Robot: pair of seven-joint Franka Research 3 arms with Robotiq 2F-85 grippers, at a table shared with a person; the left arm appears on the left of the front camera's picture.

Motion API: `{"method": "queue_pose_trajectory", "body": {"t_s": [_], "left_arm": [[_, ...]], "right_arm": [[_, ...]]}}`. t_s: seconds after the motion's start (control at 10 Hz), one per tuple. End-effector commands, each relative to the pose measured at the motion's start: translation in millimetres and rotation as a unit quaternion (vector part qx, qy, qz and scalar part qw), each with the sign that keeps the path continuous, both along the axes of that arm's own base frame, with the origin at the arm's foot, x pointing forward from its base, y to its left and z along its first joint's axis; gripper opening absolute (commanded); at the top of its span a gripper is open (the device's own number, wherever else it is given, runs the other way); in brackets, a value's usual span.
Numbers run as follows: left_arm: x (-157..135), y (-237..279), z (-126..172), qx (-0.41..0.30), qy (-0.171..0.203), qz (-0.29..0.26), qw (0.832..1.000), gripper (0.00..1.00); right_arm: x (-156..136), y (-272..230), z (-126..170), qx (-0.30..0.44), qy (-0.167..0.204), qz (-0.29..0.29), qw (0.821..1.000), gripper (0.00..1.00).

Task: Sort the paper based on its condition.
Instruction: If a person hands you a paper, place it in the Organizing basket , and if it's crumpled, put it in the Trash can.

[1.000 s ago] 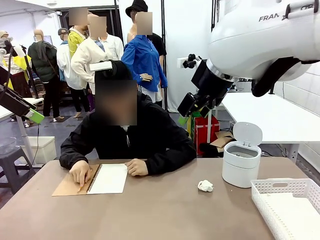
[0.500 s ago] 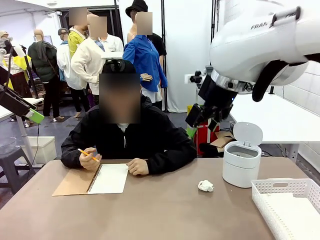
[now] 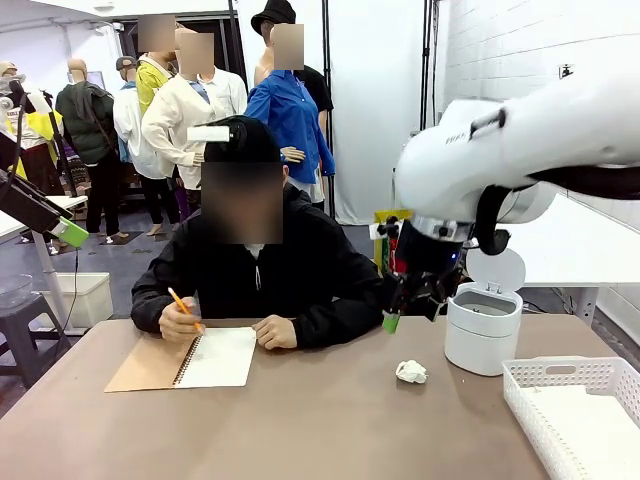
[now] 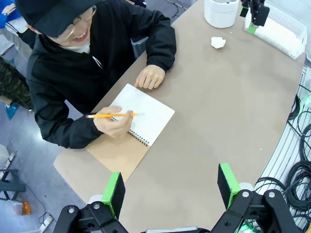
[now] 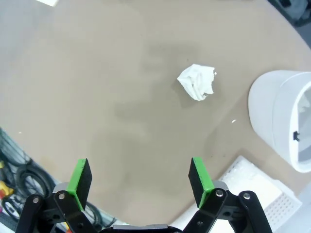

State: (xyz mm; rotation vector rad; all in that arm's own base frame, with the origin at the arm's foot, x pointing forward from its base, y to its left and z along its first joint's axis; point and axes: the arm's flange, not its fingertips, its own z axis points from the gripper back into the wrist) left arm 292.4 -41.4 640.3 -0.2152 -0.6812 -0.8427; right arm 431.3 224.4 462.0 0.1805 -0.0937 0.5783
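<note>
Crumpled paper [image 3: 410, 372] lies right of centre, just left of the lidded white bin [image 3: 483, 335], with the lattice basket [image 3: 575, 400] at near right. Right gripper [image 5: 138, 177] hangs above the paper, spread wide and empty. The left gripper [image 4: 170, 187] likewise gapes empty.

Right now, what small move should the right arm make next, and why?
Probably lower the right gripper toward the crumpled paper and centre over it. Its jaws stand open and empty above the table, and that paper lies loose ahead, apart from the bin.
</note>
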Motion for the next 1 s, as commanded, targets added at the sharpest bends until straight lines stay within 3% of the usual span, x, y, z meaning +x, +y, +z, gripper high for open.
{"method": "queue_pose_trajectory", "body": {"t_s": [0.0,0.2,0.3,0.4,0.5,0.7,0.8,0.9], "left_arm": [[0.1,1.0,0.2,-0.002,0.000,0.001,1.000,1.00],[0.1,1.0,0.2,-0.002,0.000,0.001,1.000,1.00],[0.1,1.0,0.2,-0.002,0.000,0.001,1.000,1.00],[0.1,1.0,0.2,-0.002,0.000,0.001,1.000,1.00],[0.1,1.0,0.2,-0.002,0.000,0.001,1.000,1.00],[0.1,1.0,0.2,-0.002,0.000,0.001,1.000,1.00],[0.1,1.0,0.2,-0.002,0.000,0.001,1.000,1.00],[0.1,1.0,0.2,-0.002,0.000,0.001,1.000,1.00]], "right_arm": [[9.5,10.8,-23.3,-0.056,-0.023,-0.012,0.998,1.00],[23.3,6.5,-52.8,-0.114,-0.065,-0.022,0.991,1.00],[23.5,5.8,-52.5,-0.099,-0.074,-0.022,0.992,1.00],[12.5,6.4,-12.2,-0.064,-0.129,0.001,0.990,1.00],[21.9,5.4,-49.6,-0.090,-0.052,-0.002,0.995,1.00],[21.9,5.4,-49.6,-0.090,-0.052,-0.002,0.995,1.00],[22.9,5.5,-37.4,-0.085,-0.075,-0.003,0.994,1.00],[38.1,5.1,-47.5,-0.075,-0.063,-0.016,0.995,1.00]]}}
